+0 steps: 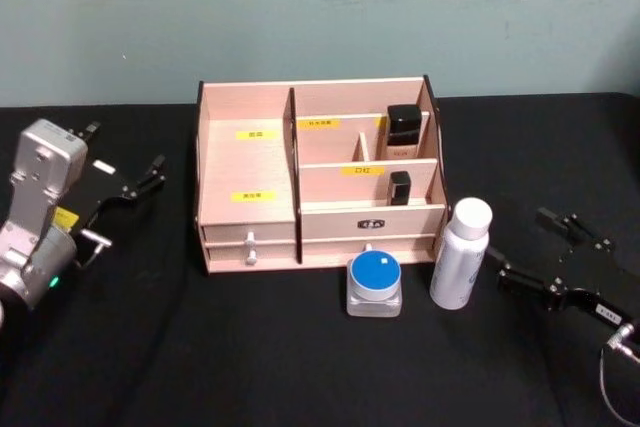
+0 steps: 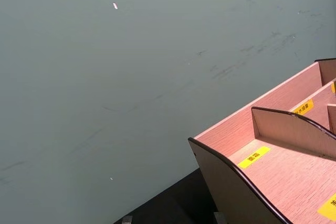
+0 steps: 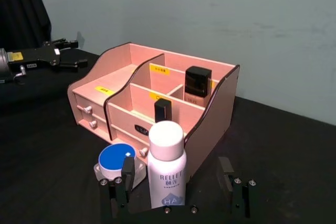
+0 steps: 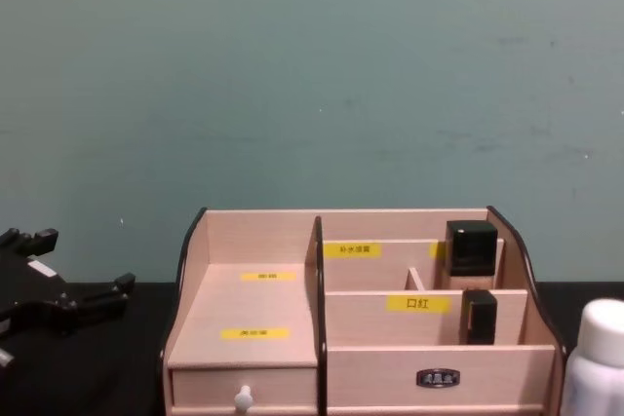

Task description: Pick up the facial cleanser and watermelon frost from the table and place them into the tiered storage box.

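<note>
The tiered storage box (image 1: 250, 162) stands mid-frame on the black counter (image 1: 250, 347) in the head view. A blue-lidded jar (image 1: 375, 277) sits just below its drawers, and a white bottle (image 1: 460, 252) stands upright by its lower right corner. The right hand (image 1: 520, 245) lies just right of the bottle, fingers spread wide and holding nothing. The left hand (image 1: 125, 155), also spread and holding nothing, lies left of the box.

- Black table (image 1: 300, 377).
- Box (image 1: 250, 197): stands on it between the left gripper (image 1: 125, 152) and the right gripper (image 1: 522, 247).
- White bottle (image 1: 460, 252): upright, just before the right gripper's spread fingers.
- Blue-lidded jar (image 1: 374, 282): beyond the bottle from that gripper, before the box's drawers.
</note>
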Controlling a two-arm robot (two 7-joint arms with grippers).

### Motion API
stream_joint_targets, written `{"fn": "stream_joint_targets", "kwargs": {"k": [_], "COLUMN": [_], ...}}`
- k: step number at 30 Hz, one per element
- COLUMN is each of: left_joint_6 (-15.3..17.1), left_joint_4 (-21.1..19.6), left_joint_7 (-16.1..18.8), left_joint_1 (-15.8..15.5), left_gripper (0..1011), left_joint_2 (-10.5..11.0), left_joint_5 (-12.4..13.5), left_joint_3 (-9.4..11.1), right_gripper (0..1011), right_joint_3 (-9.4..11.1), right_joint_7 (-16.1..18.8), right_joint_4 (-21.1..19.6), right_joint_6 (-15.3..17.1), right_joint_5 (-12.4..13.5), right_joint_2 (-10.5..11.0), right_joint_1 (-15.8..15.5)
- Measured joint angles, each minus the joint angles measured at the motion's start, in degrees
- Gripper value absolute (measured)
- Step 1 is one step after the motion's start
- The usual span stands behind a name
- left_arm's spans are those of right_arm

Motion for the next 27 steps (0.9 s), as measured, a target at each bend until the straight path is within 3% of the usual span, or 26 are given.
{"fn": "stream_joint_targets", "kwargs": {"k": [27], "left_joint_6": [0.0], "left_joint_4": [0.0], "left_joint_7": [0.0], "left_joint_1": [0.0], "left_gripper": [1001], "left_joint_2": [0.0], "left_joint_5": [0.0], "left_joint_3": [0.0], "right_gripper": [1002], "right_joint_3": [-3.6], "right_joint_7": [3.5], "right_joint_4": [7.5], "right_joint_6": [1.7], "right_joint_5": [-5.1], "right_joint_2": [-6.3], "right_joint_1": [6.1]}}
